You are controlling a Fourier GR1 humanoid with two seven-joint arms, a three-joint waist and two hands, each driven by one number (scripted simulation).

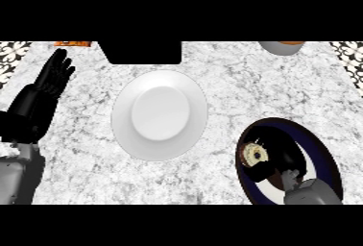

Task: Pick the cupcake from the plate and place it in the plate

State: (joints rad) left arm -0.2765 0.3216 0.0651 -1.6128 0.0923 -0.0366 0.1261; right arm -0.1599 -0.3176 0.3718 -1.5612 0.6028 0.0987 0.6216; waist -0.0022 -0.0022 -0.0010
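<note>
Lower right, dark plate (330, 161): it holds the cupcake (253, 154), which sits toward the plate's left side, frosting swirl facing up at me.
Middle, white plate (159, 113): I see nothing on it; it lies flat on the marbled surface (234, 86), apart from the dark plate.
Right hand (280, 151): over the inside of the dark plate, right against the cupcake's right side. It is black on a dark dish, so I cannot tell whether it has closed on the cupcake.
Right forearm (312, 194): grey, coming in from the lower edge and covering the plate's near rim.
Left hand (44, 84): at the left edge, fingers straight and pointing up, holding nothing, resting.
Left forearm (18, 178): partly cut off by the left edge.
Top centre, black block (140, 52): cut by the upper edge; I cannot make out what it is.
Top right, pale bowl (281, 47): only its lower curve shows; contents hidden.
Top left, orange item (73, 44): just a sliver, too little to name.
</note>
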